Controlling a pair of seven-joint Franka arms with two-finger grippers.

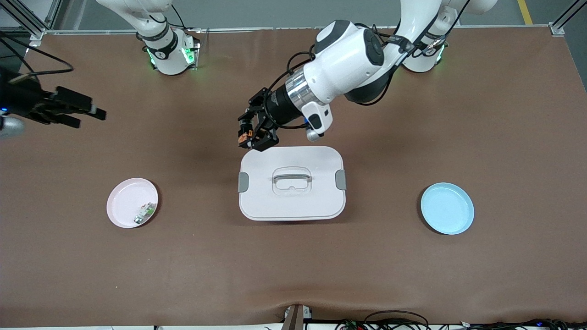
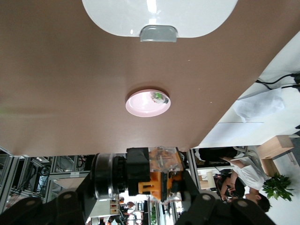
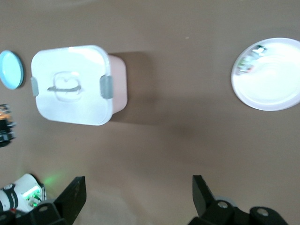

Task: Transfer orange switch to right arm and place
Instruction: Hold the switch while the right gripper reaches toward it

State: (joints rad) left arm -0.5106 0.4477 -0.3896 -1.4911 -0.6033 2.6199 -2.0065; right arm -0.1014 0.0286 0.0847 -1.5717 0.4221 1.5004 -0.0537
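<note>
The orange switch (image 1: 243,136), a small black block with an orange face, is held in my left gripper (image 1: 251,138). The gripper is up in the air, over the table at the white box's corner on the robots' side. In the left wrist view the switch (image 2: 159,176) sits clamped between the dark fingers. My right gripper (image 1: 89,118) is open and empty, up over the table at the right arm's end. In the right wrist view its fingers (image 3: 70,197) stand wide apart over bare table, and the switch (image 3: 4,123) shows small at the edge.
A white lidded box (image 1: 321,201) with a handle and grey clips stands mid-table. A pink plate (image 1: 121,204) holding a small white-and-green component (image 1: 144,211) lies toward the right arm's end. A blue plate (image 1: 447,208) lies toward the left arm's end.
</note>
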